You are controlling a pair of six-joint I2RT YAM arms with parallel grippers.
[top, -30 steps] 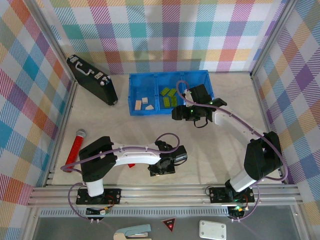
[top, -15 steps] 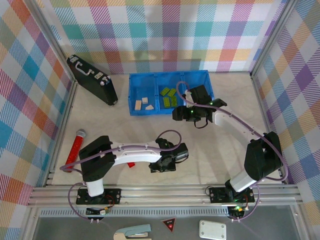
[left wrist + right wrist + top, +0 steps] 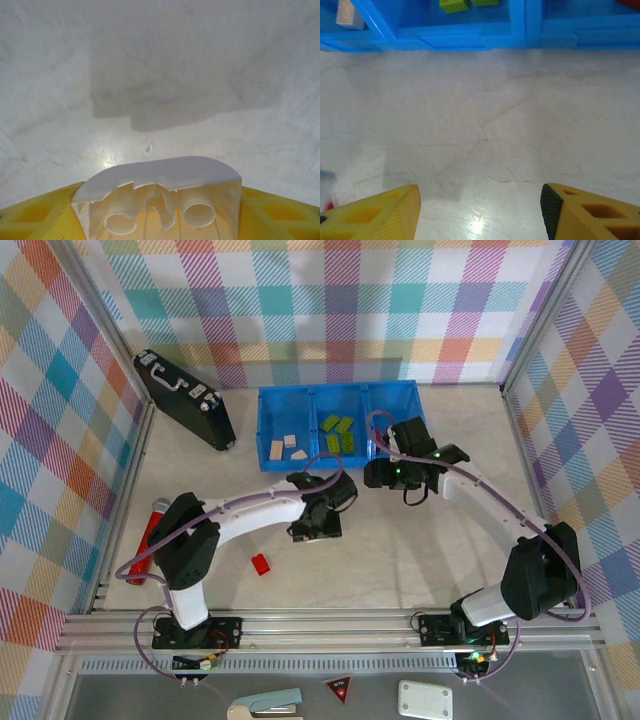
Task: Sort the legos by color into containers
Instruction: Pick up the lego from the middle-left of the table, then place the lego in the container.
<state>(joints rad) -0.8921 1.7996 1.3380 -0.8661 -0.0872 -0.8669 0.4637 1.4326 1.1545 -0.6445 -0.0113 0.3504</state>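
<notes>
brick (image 3: 159, 190), cream, is clamped in left gripper (image 3: 317, 521) on near side of bin (image 3: 340, 390). to be carried over left compartment (image 3: 285, 412), released low. right gripper (image 3: 480, 200) is spread, empty.

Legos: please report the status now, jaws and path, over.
Left jaws shut on cream brick. Right jaws open, empty, near blue bin. Red brick loose on table. Way to bin looks free.

The table (image 3: 400, 560) is lit brightly and evenly from above, soft grey shadows are cast on it, and small glare spots are seen on it in both wrist views.
</notes>
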